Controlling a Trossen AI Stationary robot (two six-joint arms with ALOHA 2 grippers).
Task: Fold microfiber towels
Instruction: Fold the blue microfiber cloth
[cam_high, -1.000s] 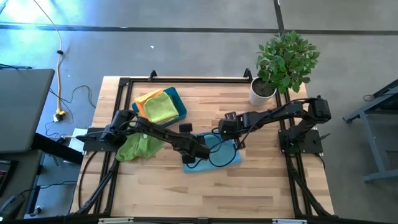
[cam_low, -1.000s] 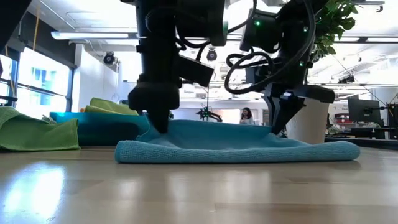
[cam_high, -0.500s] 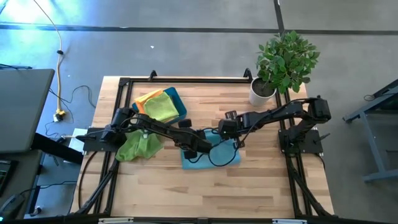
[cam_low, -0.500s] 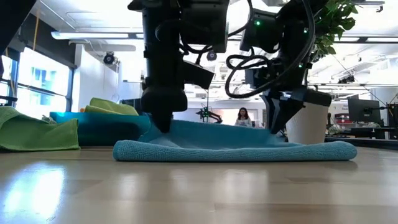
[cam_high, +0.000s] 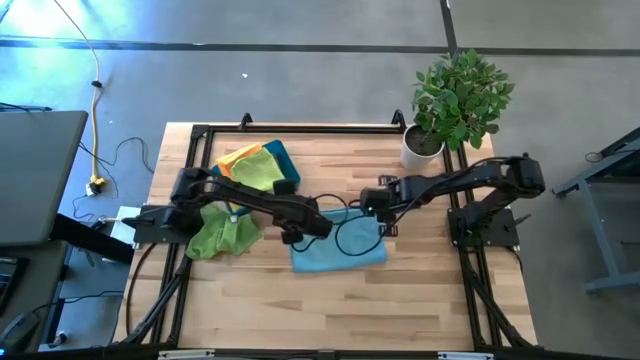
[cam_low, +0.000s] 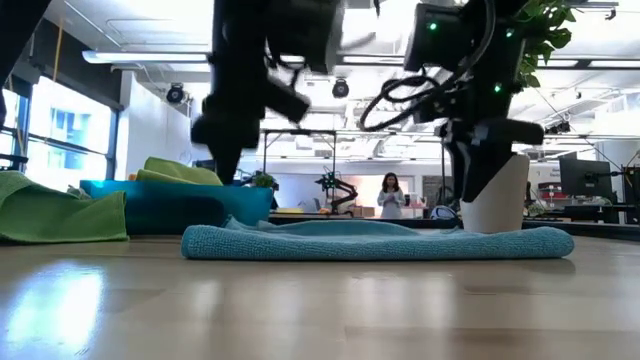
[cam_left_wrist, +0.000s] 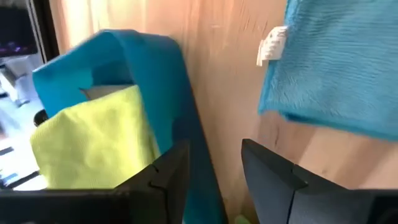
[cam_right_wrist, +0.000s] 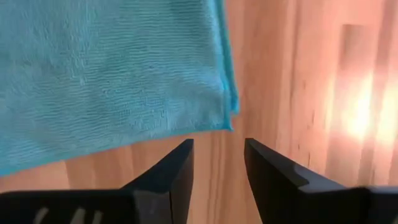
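Nearest the front of the table (cam_high: 420, 300), the light blue towel (cam_high: 338, 250) lies flat in a doubled layer, its edges roughly lined up; in the low view (cam_low: 380, 241) it sits as a low, even pad, which suggests one fold is finished and it has been laid down to rest. Just above its far edge hang both hands, neither touching the cloth. From the left comes the left hand (cam_high: 298, 228), its fingers (cam_left_wrist: 168, 180) parted with nothing between them, over the towel's left far corner, where a small white tag (cam_left_wrist: 272, 43) shows. Over the right far corner is the right hand (cam_high: 376, 208), likewise spread and empty, its fingers (cam_right_wrist: 168, 177) framing bare wood beside the towel's corner. That pairing fits a two-corner release. Further left, a lime green towel (cam_high: 224, 236) lies crumpled, likely waiting its turn. Beyond it the teal tray (cam_high: 284, 158) holds folded cloths, a yellow-green towel (cam_high: 258, 172) on top of an orange towel (cam_high: 234, 158), probably the finished stack. Farthest back right stands a potted plant (cam_high: 455, 100), well clear.
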